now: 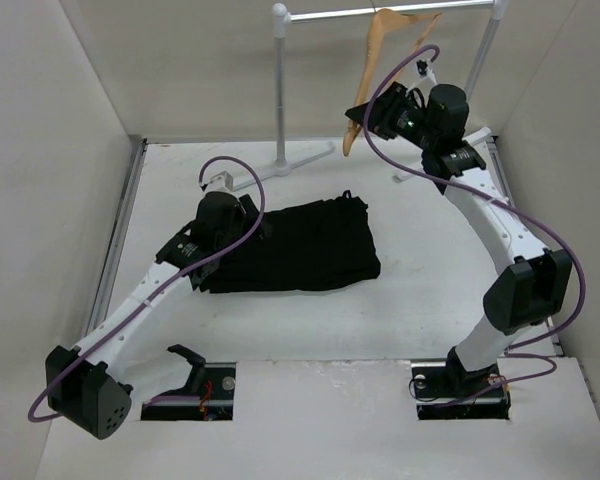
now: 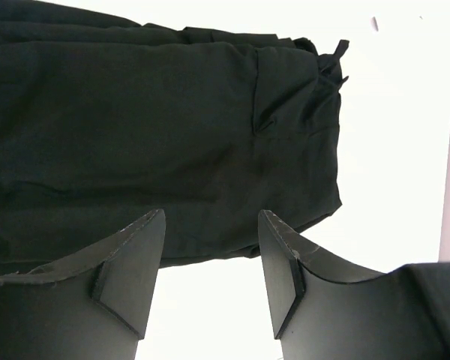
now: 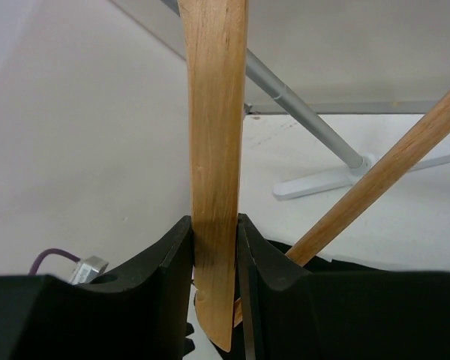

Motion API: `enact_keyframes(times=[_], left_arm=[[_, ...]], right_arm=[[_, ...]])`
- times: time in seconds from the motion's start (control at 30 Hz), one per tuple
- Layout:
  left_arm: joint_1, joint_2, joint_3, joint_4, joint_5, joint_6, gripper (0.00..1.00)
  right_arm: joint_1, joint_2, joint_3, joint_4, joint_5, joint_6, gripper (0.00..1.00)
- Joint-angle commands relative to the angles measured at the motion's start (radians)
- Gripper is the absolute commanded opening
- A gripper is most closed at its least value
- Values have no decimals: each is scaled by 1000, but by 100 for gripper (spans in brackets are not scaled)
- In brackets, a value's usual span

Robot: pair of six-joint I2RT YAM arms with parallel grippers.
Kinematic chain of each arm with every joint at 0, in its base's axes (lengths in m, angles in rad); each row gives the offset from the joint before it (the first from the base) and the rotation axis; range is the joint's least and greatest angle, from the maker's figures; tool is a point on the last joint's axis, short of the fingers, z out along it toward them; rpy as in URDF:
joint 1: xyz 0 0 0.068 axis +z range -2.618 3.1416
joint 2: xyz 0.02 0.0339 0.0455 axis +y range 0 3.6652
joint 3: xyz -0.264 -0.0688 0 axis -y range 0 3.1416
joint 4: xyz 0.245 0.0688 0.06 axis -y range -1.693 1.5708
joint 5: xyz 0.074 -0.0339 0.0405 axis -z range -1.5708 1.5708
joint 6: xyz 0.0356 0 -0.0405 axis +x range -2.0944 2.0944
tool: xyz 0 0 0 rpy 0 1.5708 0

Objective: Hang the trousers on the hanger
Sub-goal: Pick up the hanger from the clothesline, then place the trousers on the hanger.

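Observation:
The black trousers [image 1: 300, 245] lie folded flat on the white table; they fill the upper part of the left wrist view [image 2: 157, 127]. My left gripper [image 1: 242, 222] hovers over their left end, open and empty [image 2: 211, 262]. The light-brown wooden hanger [image 1: 372, 70] hangs by its hook from the grey rail at the back. My right gripper [image 1: 360, 118] is shut on the lower end of one hanger arm [image 3: 214, 150], both fingers pressed against the wood [image 3: 214, 255]. The hanger's bottom bar [image 3: 390, 176] runs diagonally beside it.
The grey clothes rail [image 1: 280, 90] stands at the back on a white foot [image 3: 330, 180], its top bar [image 1: 400, 10] spanning to a right post [image 1: 485, 50]. White walls enclose the table on left, back and right.

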Motion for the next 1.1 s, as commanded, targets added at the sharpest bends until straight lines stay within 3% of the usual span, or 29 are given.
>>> enact_keyframes(times=[0.0,0.4,0.8,1.07], left_arm=[[0,-22,86,23,4,4,51],[-124,90,384,29,-25,24,53],[-340,473,732,131,-93,76,60],[-368,681,841,155,-124,88,61]], right_arm=[[9,-61,-23,126,-16,14,12],[13,-313,-379,159,-13,5,12],[64,-577,-767,20,43,-3,12],[65,-704,-893,-42,43,-9,12]])
